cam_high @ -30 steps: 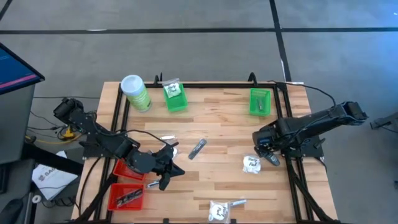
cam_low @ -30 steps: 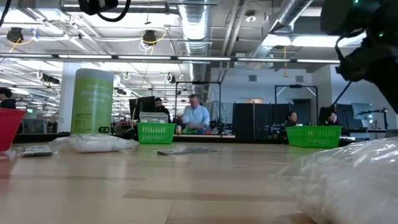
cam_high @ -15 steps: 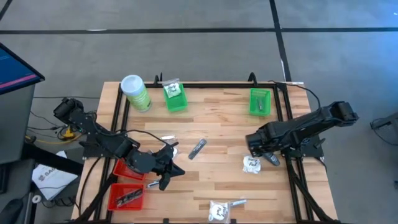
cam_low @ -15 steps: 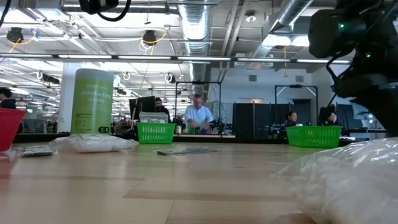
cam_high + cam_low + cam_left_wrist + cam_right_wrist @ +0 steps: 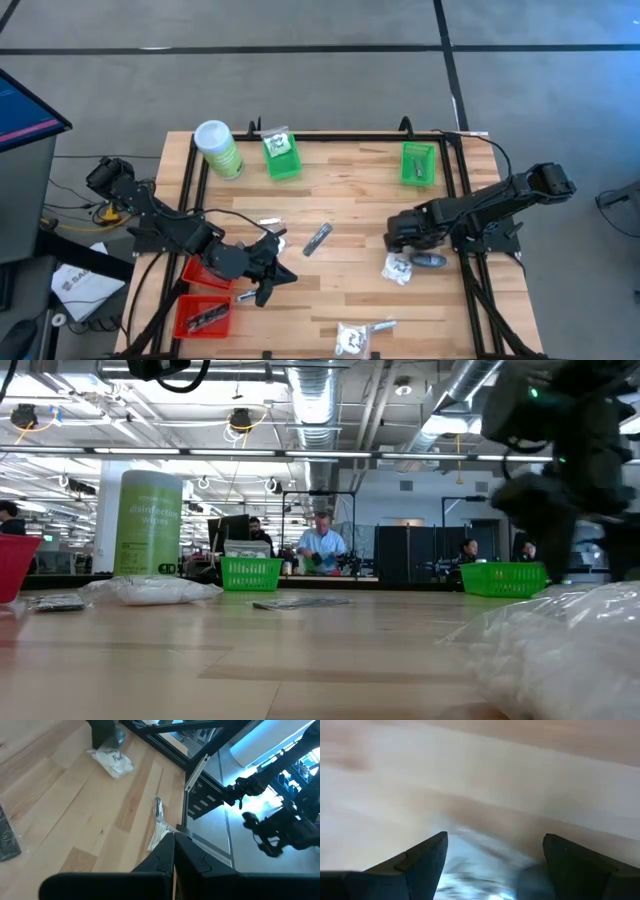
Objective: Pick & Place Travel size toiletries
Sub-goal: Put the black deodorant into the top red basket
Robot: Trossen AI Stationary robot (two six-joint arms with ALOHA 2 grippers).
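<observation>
High view: the right gripper has moved left across the table since a second ago, from near the right frame rail to a spot just above the white packet, which now lies slightly further left than it did. A dark grey oval piece lies just beside that packet, now clear of the arm. In the right wrist view the fingers stand wide apart with the blurred packet between them, nothing gripped.

The left gripper is unchanged, resting at the table's left front with its fingers shut and empty, near the red baskets. In the left wrist view its closed fingers point toward a packet and sachet at the front edge.

Other toiletries have not moved: a dark stick mid-table, a small silvery sachet left of it, a packet at the front edge. In the low view the right arm has come further into the picture above the near packet.
</observation>
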